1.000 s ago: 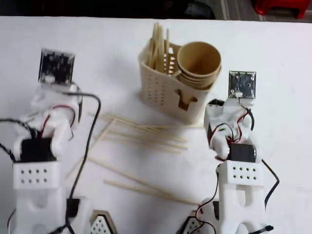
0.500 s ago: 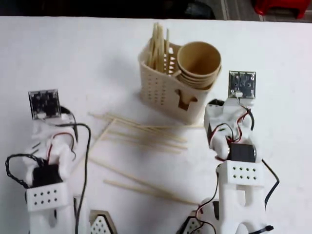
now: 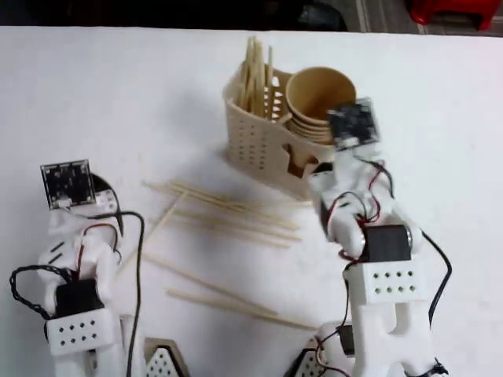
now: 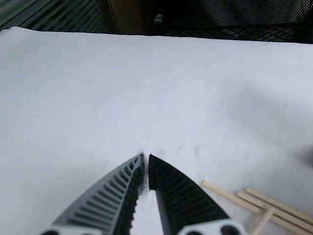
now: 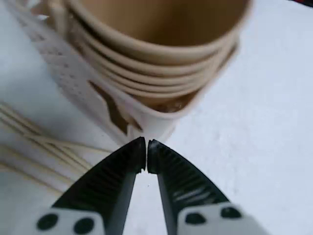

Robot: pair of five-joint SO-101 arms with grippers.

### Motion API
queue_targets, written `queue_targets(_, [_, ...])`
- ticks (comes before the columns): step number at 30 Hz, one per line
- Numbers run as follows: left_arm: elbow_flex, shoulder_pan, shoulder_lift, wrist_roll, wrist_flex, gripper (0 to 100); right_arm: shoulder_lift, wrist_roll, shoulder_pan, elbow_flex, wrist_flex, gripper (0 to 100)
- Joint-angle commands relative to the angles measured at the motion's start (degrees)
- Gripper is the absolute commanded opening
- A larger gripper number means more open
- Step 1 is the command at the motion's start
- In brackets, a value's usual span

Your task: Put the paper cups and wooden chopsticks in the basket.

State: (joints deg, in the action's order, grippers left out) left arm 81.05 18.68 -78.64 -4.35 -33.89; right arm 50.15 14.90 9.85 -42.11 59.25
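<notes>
- In the high view we look down on a white table [image 3: 118, 86]. A cream perforated plastic basket [image 3: 255, 149] stands near the middle of the table's far edge.
- Inside the basket, a nested stack of tan paper cups [image 3: 318, 90] fills the end toward the table's right edge. A bundle of upright wooden chopsticks [image 3: 255, 67] stands in the end toward the left edge.
- Several loose wooden chopsticks [image 3: 228, 212] lie flat across the middle of the table, between the basket and the near edge. Some cross one another.
- The left arm [image 3: 75, 267] sits by the near-left corner, well apart from the basket. The right arm [image 3: 369, 236] rises from the near edge and leans toward the basket's right end, close beside the cups.
- In the left wrist view, the left gripper [image 4: 145, 156] hangs over bare table, its jaws pressed almost together and holding nothing. The ends of a few loose chopsticks [image 4: 254, 200] lie near it without touching it.
- In the right wrist view, the right gripper [image 5: 146, 143] has its jaws drawn to a thin slit with nothing between them. Its tips are just beside a corner of the basket [image 5: 73, 73]; we cannot tell whether they touch it.
- The stacked cups [image 5: 161, 54] sit in the basket straight ahead of the tips. Loose chopsticks [image 5: 34, 147] lie on the table beside the basket.
</notes>
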Motion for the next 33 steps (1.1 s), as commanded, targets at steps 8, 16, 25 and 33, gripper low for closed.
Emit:
queue_targets(8, [-0.35,3.56,-1.27,0.53,1.32,4,-3.74,5.8,25.63,7.12,8.13,3.8])
queue_targets(16, [-0.35,3.56,-1.36,0.53,1.05,4,-25.1,10.73,31.96,13.45,3.12,4.2])
queue_targets(25, [-0.35,3.82,-1.36,0.35,1.05,4,-52.7,17.67,32.75,28.13,1.71,16.6])
queue_targets(33, [-0.35,3.82,-1.45,0.35,1.05,4,-70.64,21.1,31.6,41.05,2.07,20.0])
